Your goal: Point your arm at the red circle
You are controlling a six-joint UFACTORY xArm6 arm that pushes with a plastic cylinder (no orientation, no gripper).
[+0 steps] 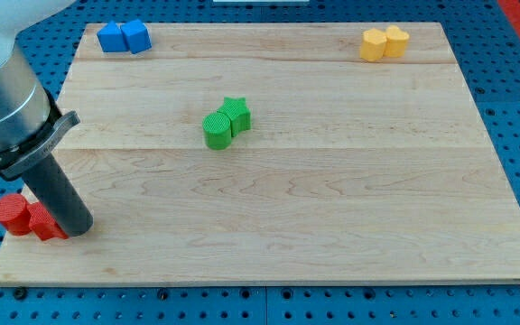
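Lower left of frame: my tip (78,226), a bare dark rod with no claw to spread or pinch, touching a red star-like block (47,222); round red circle block (11,215) just beyond. Best eased leftward, gently, without shoving.
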